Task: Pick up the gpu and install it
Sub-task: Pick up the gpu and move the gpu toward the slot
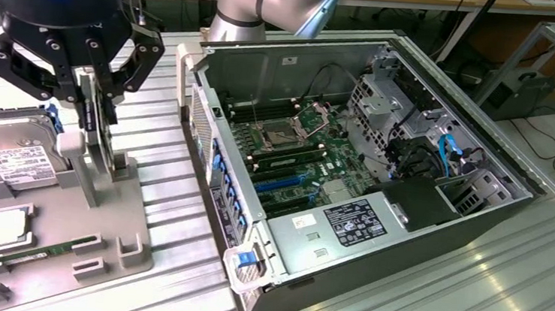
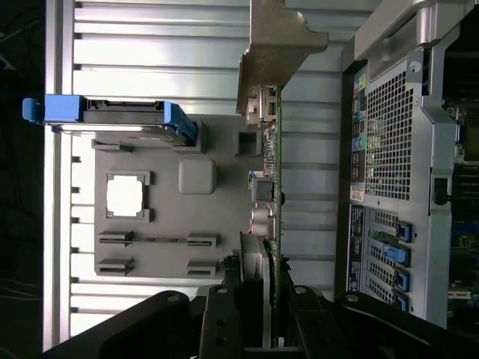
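Observation:
The gpu [image 1: 94,143] stands thin edge-on, a green card with a black round fan on one face, at the upright grey stand [image 1: 104,178] on the parts tray [image 1: 100,223]. My gripper [image 1: 91,100] comes down on it from above, with a black finger pressed against each face, shut on its upper edge. In the wrist view the gpu [image 2: 274,187] runs away from the gripper [image 2: 262,318], its metal end bracket [image 2: 277,45] at the far end. I cannot tell whether its lower edge still sits in the stand.
The open computer case [image 1: 247,266] lies at the exterior view's right of the tray, motherboard [image 1: 298,153] facing up. The tray also holds a silver hard drive [image 1: 16,151] in a blue carrier, a CPU [image 1: 5,226] and a RAM stick [image 1: 37,254]. Slatted aluminium table [image 1: 446,291] all round.

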Controlling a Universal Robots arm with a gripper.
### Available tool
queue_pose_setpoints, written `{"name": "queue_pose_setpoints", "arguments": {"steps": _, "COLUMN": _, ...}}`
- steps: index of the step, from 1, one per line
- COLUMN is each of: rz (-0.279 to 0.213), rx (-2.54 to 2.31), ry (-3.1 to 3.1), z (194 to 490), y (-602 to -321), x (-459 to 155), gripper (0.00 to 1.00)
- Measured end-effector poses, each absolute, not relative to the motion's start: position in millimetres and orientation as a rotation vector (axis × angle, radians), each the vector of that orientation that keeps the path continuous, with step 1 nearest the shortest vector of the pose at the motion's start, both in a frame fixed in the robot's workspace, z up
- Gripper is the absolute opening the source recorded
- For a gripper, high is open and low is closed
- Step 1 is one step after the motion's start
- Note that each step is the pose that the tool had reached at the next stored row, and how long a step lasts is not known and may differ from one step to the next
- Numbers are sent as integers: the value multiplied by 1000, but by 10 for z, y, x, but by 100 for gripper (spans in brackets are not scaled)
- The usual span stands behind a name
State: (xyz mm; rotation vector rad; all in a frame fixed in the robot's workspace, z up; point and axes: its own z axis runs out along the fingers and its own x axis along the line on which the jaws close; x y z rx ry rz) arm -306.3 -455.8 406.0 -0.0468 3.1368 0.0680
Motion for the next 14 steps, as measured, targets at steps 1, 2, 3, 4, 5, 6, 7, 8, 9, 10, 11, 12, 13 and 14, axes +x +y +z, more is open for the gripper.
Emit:
{"name": "queue_pose_setpoints", "arguments": {"steps": 1, "rz": 68, "rx": -47, "ry": 3137, "z": 4065, "y": -4558, "x": -3063, "gripper": 28}}
{"name": "queue_pose_setpoints", "arguments": {"steps": 2, "rz": 68, "rx": -48, "ry": 3137, "z": 4070, "y": -4558, "x": -3063, "gripper": 28}}
{"name": "queue_pose_setpoints", "arguments": {"steps": 3, "rz": 68, "rx": -48, "ry": 3137, "z": 4075, "y": -4558, "x": -3063, "gripper": 28}}
{"name": "queue_pose_setpoints", "arguments": {"steps": 4, "rz": 68, "rx": -48, "ry": 3137, "z": 4081, "y": -4558, "x": -3063, "gripper": 28}}
{"name": "queue_pose_setpoints", "arguments": {"steps": 5, "rz": 68, "rx": -48, "ry": 3137, "z": 4093, "y": -4558, "x": -3063, "gripper": 28}}
{"name": "queue_pose_setpoints", "arguments": {"steps": 6, "rz": 68, "rx": -48, "ry": 3137, "z": 4104, "y": -4558, "x": -3063, "gripper": 28}}
{"name": "queue_pose_setpoints", "arguments": {"steps": 7, "rz": 68, "rx": -48, "ry": 3137, "z": 4115, "y": -4558, "x": -3063, "gripper": 28}}
{"name": "queue_pose_setpoints", "arguments": {"steps": 8, "rz": 68, "rx": -48, "ry": 3137, "z": 4131, "y": -4558, "x": -3063, "gripper": 28}}
{"name": "queue_pose_setpoints", "arguments": {"steps": 9, "rz": 68, "rx": -48, "ry": 3137, "z": 4144, "y": -4558, "x": -3063, "gripper": 28}}
{"name": "queue_pose_setpoints", "arguments": {"steps": 10, "rz": 68, "rx": -49, "ry": 3137, "z": 4154, "y": -4558, "x": -3063, "gripper": 28}}
{"name": "queue_pose_setpoints", "arguments": {"steps": 11, "rz": 68, "rx": -49, "ry": 3137, "z": 4166, "y": -4558, "x": -3063, "gripper": 28}}
{"name": "queue_pose_setpoints", "arguments": {"steps": 12, "rz": 68, "rx": -49, "ry": 3137, "z": 4177, "y": -4558, "x": -3063, "gripper": 28}}
{"name": "queue_pose_setpoints", "arguments": {"steps": 13, "rz": 68, "rx": -49, "ry": 3137, "z": 4186, "y": -4558, "x": -3063, "gripper": 28}}
{"name": "queue_pose_setpoints", "arguments": {"steps": 14, "rz": 68, "rx": -49, "ry": 3137, "z": 4198, "y": -4558, "x": -3063, "gripper": 28}}
